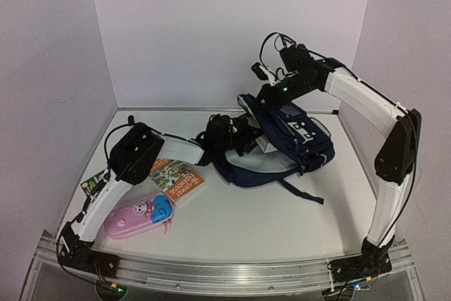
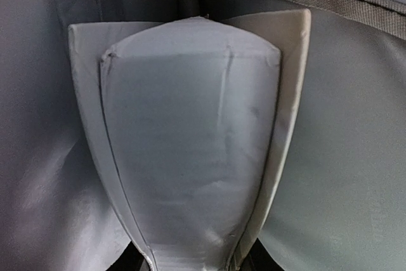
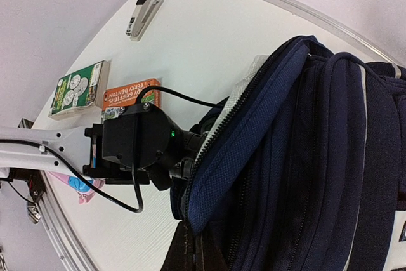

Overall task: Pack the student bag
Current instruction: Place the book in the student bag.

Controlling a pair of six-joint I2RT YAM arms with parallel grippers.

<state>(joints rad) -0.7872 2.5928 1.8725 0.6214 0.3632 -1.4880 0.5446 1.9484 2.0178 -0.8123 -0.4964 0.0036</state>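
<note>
The student bag (image 1: pixel 292 147), navy with pale stripes, lies at the middle right of the table, its main opening facing left. It fills the right of the right wrist view (image 3: pixel 304 157). My left gripper (image 2: pixel 190 263) is inside the bag, shut on the flaps of a white cardboard box between the lining walls. From above, the left wrist (image 1: pixel 220 134) sits at the bag's mouth and its fingers are hidden. My right gripper (image 3: pixel 198 252) is shut on the edge of the bag's opening flap and holds it up (image 1: pixel 268 95).
Two books, one with an orange cover (image 1: pixel 177 180) (image 3: pixel 130 96) and one green (image 3: pixel 79 87), lie left of the bag. A pink-and-blue pencil case (image 1: pixel 139 216) lies at the front left. A stapler (image 3: pixel 144 12) lies toward the back left. White walls enclose the table.
</note>
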